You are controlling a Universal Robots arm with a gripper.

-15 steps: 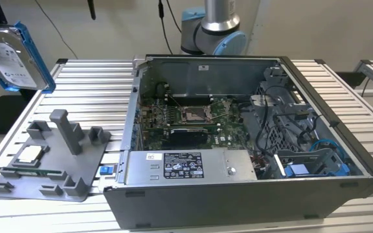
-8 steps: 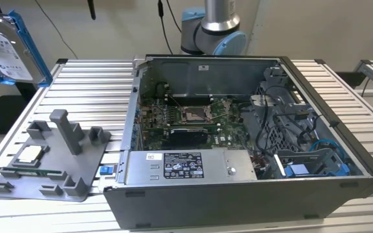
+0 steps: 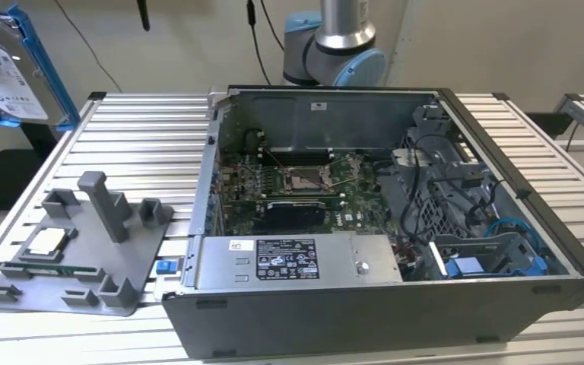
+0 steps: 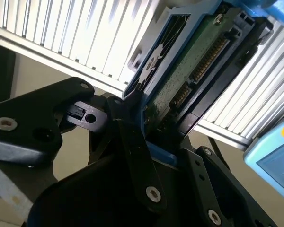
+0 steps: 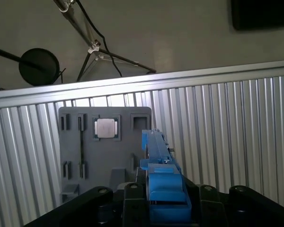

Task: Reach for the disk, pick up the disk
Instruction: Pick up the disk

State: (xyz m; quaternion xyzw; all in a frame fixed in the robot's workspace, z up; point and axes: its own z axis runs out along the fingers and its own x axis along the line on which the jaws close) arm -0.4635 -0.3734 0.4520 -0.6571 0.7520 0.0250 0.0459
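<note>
Exterior view takes in a ribbed metal table (image 3: 119, 129) with an open computer case (image 3: 373, 312) on it, its board exposed. On the exterior view's left of the case lies a grey fixture (image 3: 79, 262). The arm (image 3: 333, 38) rises behind the case.

The disk (image 3: 13, 68) is up in the air at the exterior view's upper left, clear of the table and well apart from the case. It is a flat silver-grey rectangle with a white printed label, framed by a bright blue bracket. Its label face is turned toward that camera. Its long axis stands near upright, with the top leaning a little to the exterior view's left.

In the second wrist view the disk (image 4: 189, 71) shows its other face: a green circuit board with a row of gold contacts, edged by the blue bracket. Its long axis runs straight away from the gripper (image 4: 161, 125). In the first wrist view the disk (image 5: 158, 156) is seen edge-on as a narrow blue strip, and it reaches out from the gripper (image 5: 165, 191) over the table (image 5: 236, 123) and the fixture (image 5: 75, 142).

The black jaws are clamped on the near end of the disk, one on each side, with no gap visible.

A small square silver chip (image 3: 46, 242) sits in a pocket of the fixture, and the first wrist view shows the chip (image 5: 105, 128) to the left of the disk's far end.
</note>
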